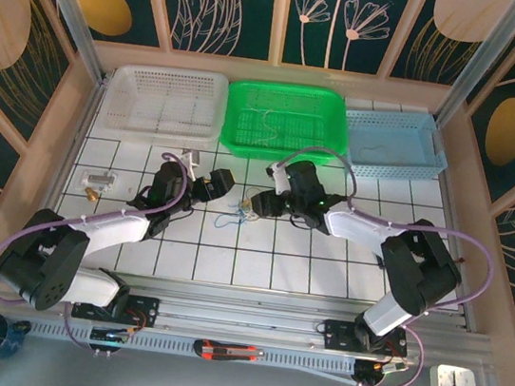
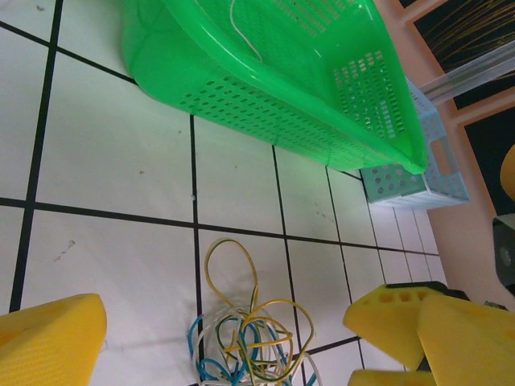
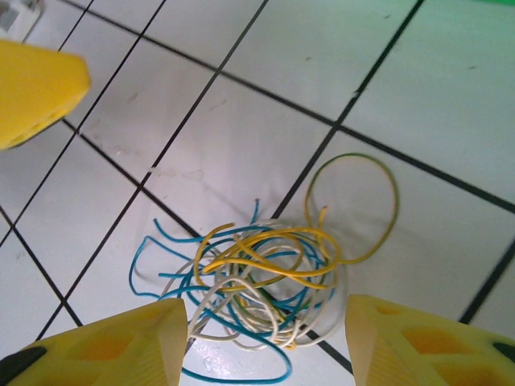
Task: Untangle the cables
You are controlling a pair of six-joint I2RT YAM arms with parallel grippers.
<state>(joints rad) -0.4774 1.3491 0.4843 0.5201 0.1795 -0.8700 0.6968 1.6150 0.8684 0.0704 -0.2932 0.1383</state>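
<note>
Top external view: the cables [image 1: 235,217] lie as one small clump on the white tiled table [image 1: 323,270], a little to the 9 o'clock side of its middle. The left gripper [image 1: 215,185] sits at about 10 o'clock from the clump. The right gripper [image 1: 254,206] sits at about 1 o'clock, just beside it. Along the 12 o'clock edge stand three baskets in a row: a white basket [image 1: 117,97], a green basket [image 1: 286,89] and a blue basket [image 1: 386,168].

From the left wrist, the left gripper [image 2: 225,322] is spread wide with nothing grasped. The clump [image 2: 249,346] rests on the tile at 6 o'clock, and one pale yellow loop reaches up toward 12. The green basket [image 2: 282,104] fills the 12 to 2 o'clock part, with the blue one [image 2: 402,181] behind it at 3.

From the right wrist, the right gripper [image 3: 265,322] is released. Its two yellow fingers [image 3: 121,346] stand either side of the tangle [image 3: 257,281], which holds blue, yellow and whitish strands wound together. A yellow-green loop sticks out toward 2 o'clock, and blue strands trail toward 8. Whether a wire brushes the 7 o'clock pad is hard to tell (the strands run right up to its edge).
</note>
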